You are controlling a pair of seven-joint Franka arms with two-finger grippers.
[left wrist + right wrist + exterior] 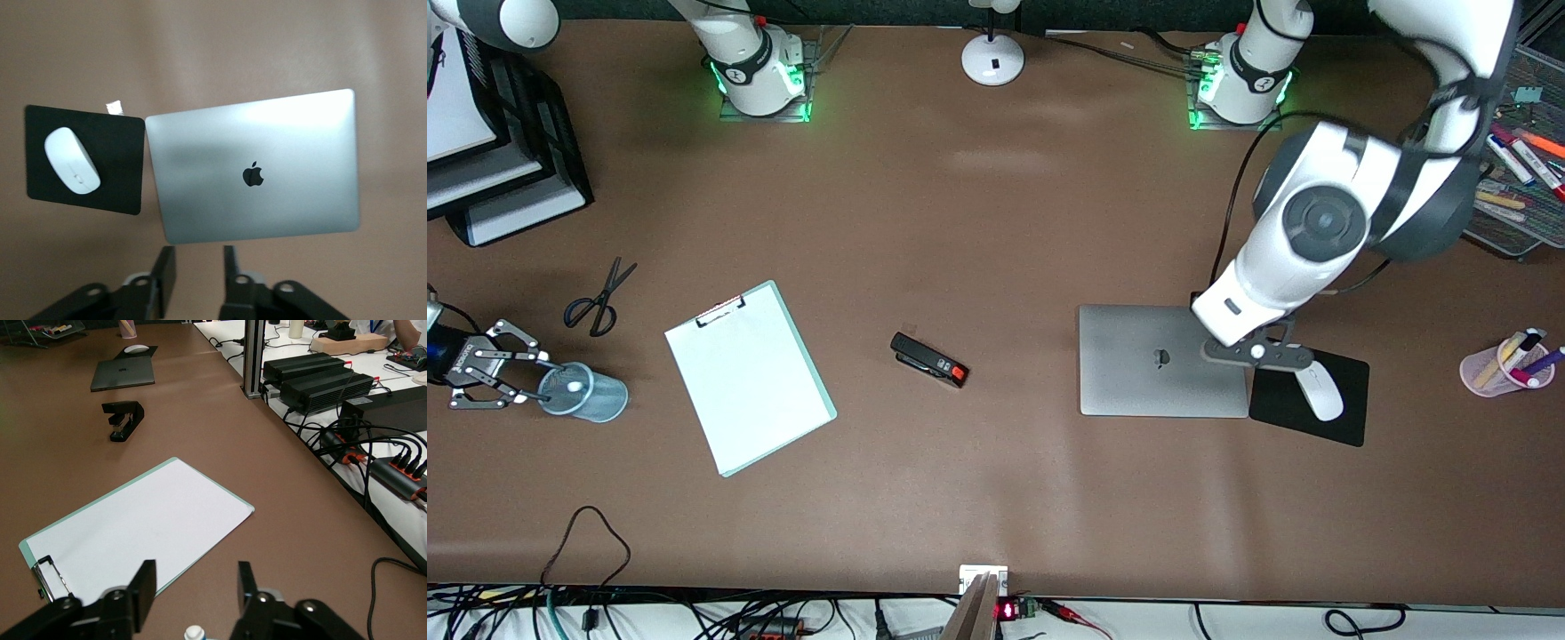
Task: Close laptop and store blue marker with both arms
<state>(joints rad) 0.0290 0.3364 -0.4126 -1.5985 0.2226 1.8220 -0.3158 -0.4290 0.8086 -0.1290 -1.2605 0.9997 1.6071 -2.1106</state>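
Observation:
The laptop point(1163, 360) lies closed on the table, lid up with the dark apple logo showing; it also shows in the left wrist view point(253, 167). My left gripper point(1258, 354) hangs open and empty over the laptop's edge beside the mouse pad, its jaws point(197, 273) apart. The blue marker point(573, 387) stands in a pale blue cup point(596, 398) at the right arm's end of the table, whitish tip up. My right gripper point(545, 380) is open right beside the cup's rim. The marker's tip point(194, 632) shows between and below its fingers, untouched.
A white clipboard point(749, 375) and a black stapler point(929, 360) lie between the cup and the laptop, and scissors lie beside the cup. A white mouse point(1319, 389) sits on a black pad point(1343, 418). A pink pen cup point(1507, 363) and a wire tray point(1516, 191) stand at the left arm's end.

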